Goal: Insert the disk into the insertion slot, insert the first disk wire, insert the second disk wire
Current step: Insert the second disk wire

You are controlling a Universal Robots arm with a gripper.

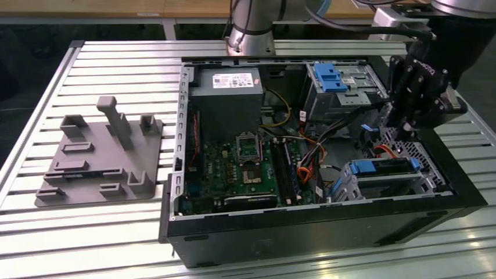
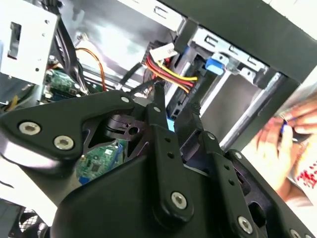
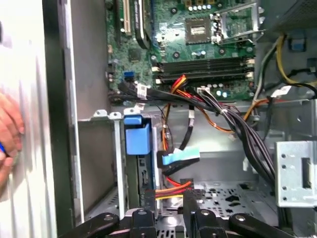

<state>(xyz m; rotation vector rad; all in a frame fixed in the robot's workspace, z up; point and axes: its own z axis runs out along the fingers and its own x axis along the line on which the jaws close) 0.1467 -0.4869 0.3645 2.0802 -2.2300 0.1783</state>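
Observation:
The disk [image 1: 385, 167], grey in its bright blue carrier [image 3: 137, 139], lies inside the insertion slot [image 1: 424, 177], a low silver bay at the case's near corner on the exterior view's right. My gripper [image 1: 391, 131] hangs just over the disk's back end. Its fingers [image 2: 158, 106] flank the black plug of the first disk wire [image 2: 171, 72], a red, yellow and black bundle [image 3: 171, 188], and my gripper [image 3: 168, 206] is part open around that plug at the disk's rear. The second disk wire's blue plug [image 3: 181, 158] hangs loose beside the disk.
The open case holds a motherboard [image 1: 240, 168], a power supply [image 1: 225, 93] and a taller cage with a blue latch [image 1: 333, 78]. A thick dark cable bundle [image 3: 237, 124] crosses near the bay. A grey fixture [image 1: 101, 157] sits on the slatted table. A person's hand [image 2: 292, 129] rests outside the case wall.

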